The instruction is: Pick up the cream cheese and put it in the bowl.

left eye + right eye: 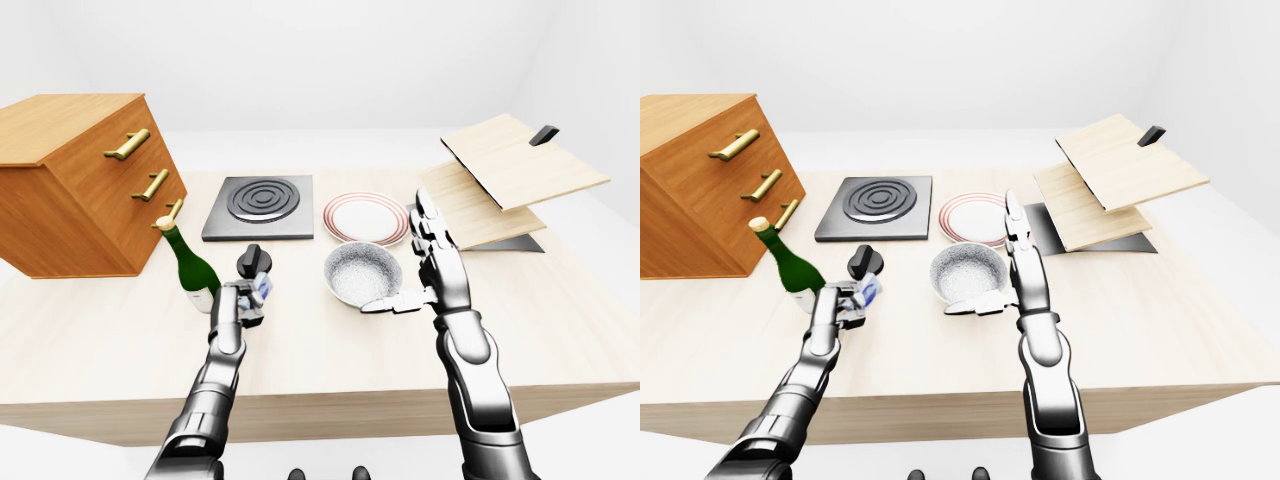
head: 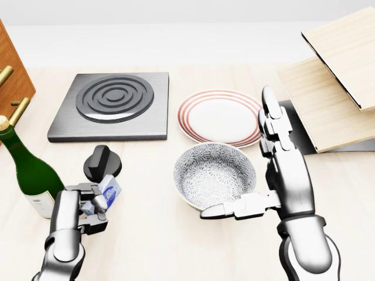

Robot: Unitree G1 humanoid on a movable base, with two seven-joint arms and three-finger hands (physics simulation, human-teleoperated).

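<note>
Small blue-and-white cream cheese box clenched in left robot hand, left of patterned grey ceramic bowl; right robot hand spread wide.

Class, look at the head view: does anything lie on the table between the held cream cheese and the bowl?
Nothing visible does: bare table separates the cream cheese in the left robot hand from the bowl.

Pale wooden table against plain white walls, wooden drawer cabinet at left.
</note>
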